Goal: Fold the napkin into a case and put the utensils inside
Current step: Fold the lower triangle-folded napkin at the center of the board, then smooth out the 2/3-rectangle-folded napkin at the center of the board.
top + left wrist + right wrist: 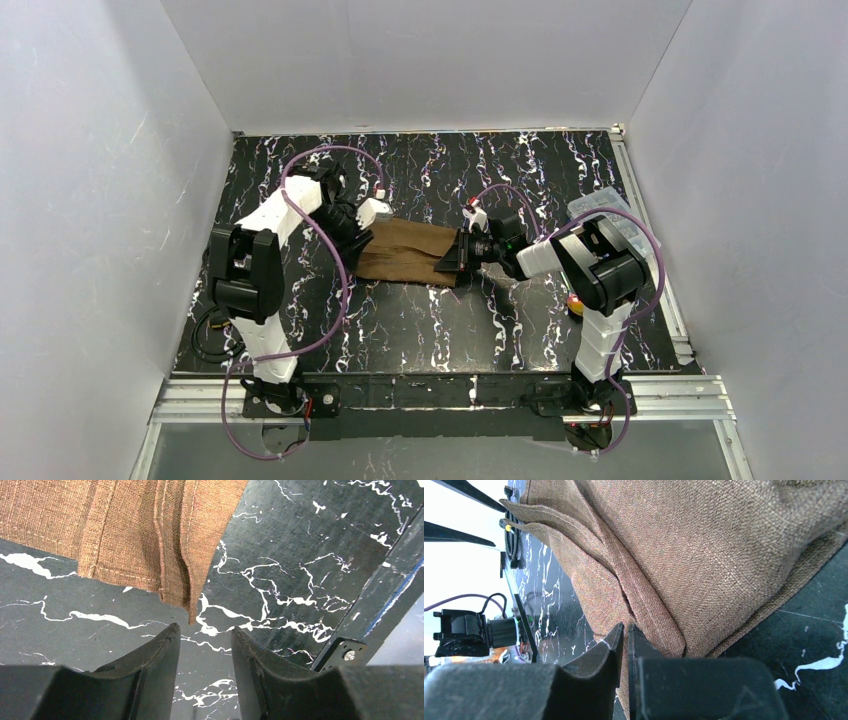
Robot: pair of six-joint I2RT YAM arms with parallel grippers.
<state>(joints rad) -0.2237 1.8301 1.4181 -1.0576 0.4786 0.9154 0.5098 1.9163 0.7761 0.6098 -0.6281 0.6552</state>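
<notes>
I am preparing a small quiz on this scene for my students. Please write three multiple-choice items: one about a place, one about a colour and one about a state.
1. Where does the napkin lie?
A. at the middle of the table
B. on the floor, off the table
C. in the far left corner

2. What colour is the napkin?
A. red
B. brown
C. white

3. How do the jaws of the left gripper stand?
A. closed on the napkin
B. shut tight and empty
C. apart, with nothing between them

Answers:
1 A: the top view shows the napkin at mid-table.
2 B: every view shows brown woven cloth.
3 C: the left wrist view shows only bare table between the jaws, with the napkin's corner just ahead of them.
</notes>
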